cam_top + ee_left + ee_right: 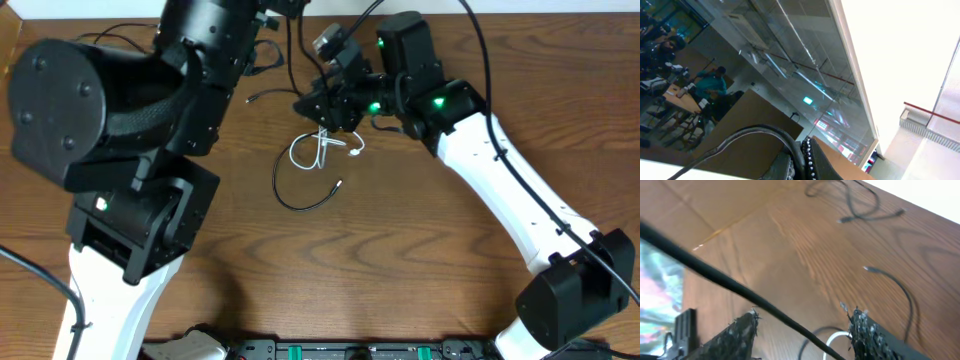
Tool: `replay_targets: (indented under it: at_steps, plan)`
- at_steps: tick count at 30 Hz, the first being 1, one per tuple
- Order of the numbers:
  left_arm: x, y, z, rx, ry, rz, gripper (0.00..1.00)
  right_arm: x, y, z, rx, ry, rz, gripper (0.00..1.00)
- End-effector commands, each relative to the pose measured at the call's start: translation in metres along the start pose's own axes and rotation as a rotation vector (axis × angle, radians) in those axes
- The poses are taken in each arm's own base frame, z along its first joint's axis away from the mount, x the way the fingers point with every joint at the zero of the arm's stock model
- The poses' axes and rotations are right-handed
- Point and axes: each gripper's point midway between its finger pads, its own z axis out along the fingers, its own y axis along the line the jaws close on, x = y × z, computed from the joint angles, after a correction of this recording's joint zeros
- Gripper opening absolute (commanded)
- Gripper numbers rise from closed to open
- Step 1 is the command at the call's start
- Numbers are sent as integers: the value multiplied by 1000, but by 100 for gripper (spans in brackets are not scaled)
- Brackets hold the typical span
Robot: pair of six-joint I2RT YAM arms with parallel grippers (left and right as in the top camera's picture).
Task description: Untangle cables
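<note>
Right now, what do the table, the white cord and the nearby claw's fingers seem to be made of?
Table: wood or wood-look laminate, visible brown grain, matte.
White cord: probably plastic-jacketed wire, smooth, bends in soft loops.
Fingers of the right claw: black, rough, bumpy surface, perhaps rubbery grip padding; cannot tell for sure.

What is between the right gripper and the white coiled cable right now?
In the right wrist view, a thin black cable runs diagonally across the gap of the open right gripper, in front of the white cable lying on the table below. Nothing else visible sits between them.
</note>
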Motion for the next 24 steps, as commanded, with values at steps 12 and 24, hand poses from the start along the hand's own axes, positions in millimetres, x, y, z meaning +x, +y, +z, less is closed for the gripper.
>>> replay_targets:
  at_steps: [12,24]
  plan:
    - [-6,-20,-5,66,11,-70,7,-18,33,13,-128,-69,-36,1]
    - [-6,60,-16,-333,-24,225,8,-35,-14,-39,-23,-129,224,1]
